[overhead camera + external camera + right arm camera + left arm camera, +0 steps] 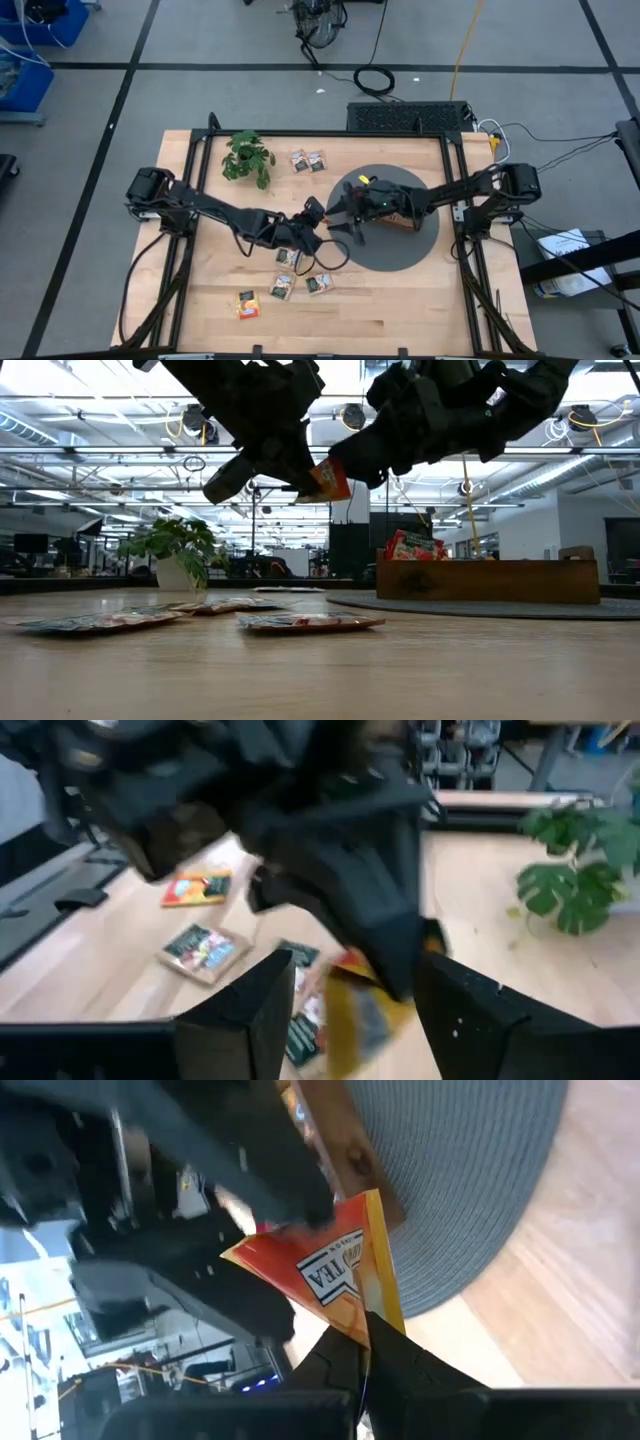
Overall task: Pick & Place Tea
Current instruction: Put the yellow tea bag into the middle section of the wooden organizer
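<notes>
- The left hand (300,485) hangs above the bench (400,310), just off the nine o'clock edge of the round grey mat (395,262), its fingers pressed together on a corner of an orange-red tea sachet (330,1275).
- Pinching only the corner leaves most of the sachet sticking out free, which looks like a deliberate offer of a bare edge to the other arm.
- The right hand (345,995) faces it at close range from the three o'clock side, fingers spread, with the sachet (360,1000) lying between them; the spread fits an approach to take it, but whether the fingers touch the paper I cannot tell.
- Held aloft, the sachet is clear of the loose sachets (285,285) lying flat on the bench toward six o'clock and of the pair (308,160) near twelve o'clock.
- The wooden tray (490,580) stands on the mat on the right arm's side, with red sachets (415,546) already showing above its rim; a pass to the nearer arm would suit that layout.
- The small plant (248,158) stands at about ten o'clock, well apart.
</notes>
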You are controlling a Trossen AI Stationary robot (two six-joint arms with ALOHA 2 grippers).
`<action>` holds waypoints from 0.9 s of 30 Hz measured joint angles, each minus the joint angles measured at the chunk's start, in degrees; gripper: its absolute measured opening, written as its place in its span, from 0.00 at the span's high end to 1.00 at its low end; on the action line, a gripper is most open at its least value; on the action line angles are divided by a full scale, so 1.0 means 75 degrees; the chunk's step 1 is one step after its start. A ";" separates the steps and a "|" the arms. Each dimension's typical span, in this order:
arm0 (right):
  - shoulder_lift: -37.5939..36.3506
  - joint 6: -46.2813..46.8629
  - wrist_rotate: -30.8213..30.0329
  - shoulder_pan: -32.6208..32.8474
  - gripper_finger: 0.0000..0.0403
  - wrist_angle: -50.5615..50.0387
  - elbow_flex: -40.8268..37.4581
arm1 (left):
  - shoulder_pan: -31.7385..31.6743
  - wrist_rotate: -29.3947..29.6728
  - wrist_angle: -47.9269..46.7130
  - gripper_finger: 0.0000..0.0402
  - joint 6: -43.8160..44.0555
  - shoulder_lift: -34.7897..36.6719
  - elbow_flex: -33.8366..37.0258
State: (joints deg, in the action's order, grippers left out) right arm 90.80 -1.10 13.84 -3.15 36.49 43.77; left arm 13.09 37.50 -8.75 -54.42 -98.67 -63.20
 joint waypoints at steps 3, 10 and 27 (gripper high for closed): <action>0.0003 0.0001 0.0005 -0.0009 0.56 -0.0634 0.0177 | 0.0016 -0.0023 0.0040 0.99 -0.0015 0.0000 0.0000; 0.0003 0.0034 0.0395 -0.0039 0.62 -0.0792 0.0274 | 0.0008 -0.0093 0.0051 0.99 0.0029 0.0000 0.0000; -0.0180 -0.0540 -0.0197 -0.0004 0.99 -0.1226 0.0283 | 0.0261 0.0230 0.0324 0.91 0.1465 0.0012 0.0015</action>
State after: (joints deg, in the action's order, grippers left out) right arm 89.46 -5.16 12.36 -3.18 27.29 45.89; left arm 15.05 39.22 -6.32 -43.43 -98.58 -63.09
